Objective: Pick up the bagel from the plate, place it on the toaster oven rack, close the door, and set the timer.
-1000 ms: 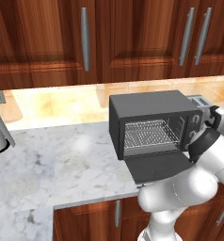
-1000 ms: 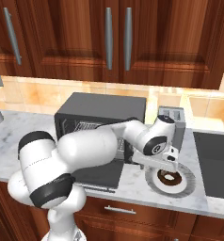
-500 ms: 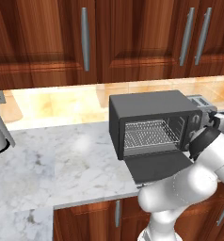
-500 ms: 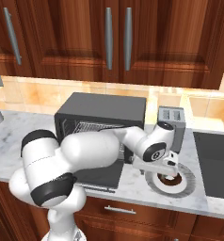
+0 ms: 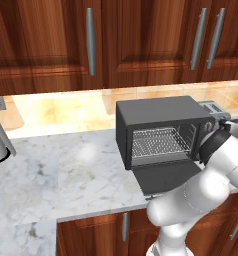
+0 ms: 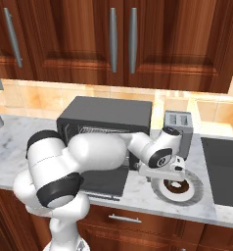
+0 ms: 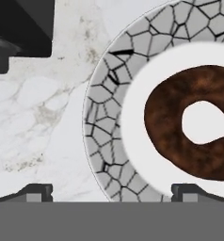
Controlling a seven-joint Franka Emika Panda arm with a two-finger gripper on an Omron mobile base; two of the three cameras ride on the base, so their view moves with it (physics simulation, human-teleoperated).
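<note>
The bagel (image 7: 189, 129), a dark brown glossy ring, lies flat on the white centre of the plate (image 7: 104, 122) at the right of the hand view; the plate's wide rim bears a cracked grey pattern. In the right base view the bagel (image 6: 177, 187) and plate (image 6: 196, 192) sit at the lower right of the frame on the marble counter (image 6: 138, 193), just right of the oven.

The gripper (image 7: 111, 190) hangs over the plate's left edge with its two dark fingertips (image 7: 36, 192) spread wide at the bottom of the hand view, holding nothing; one tip stands over bare counter, the other over the plate, beside the bagel. In the right base view the hand (image 6: 162, 169) is low above the plate.

The oven (image 5: 161, 130) sits at centre right of the left base view, its door (image 5: 166, 176) folded down flat and the wire rack (image 5: 158, 142) bare inside. A silver slot toaster (image 6: 178, 126) stands behind the plate, against the wall. Wooden cabinets (image 5: 91, 42) run across the top.
</note>
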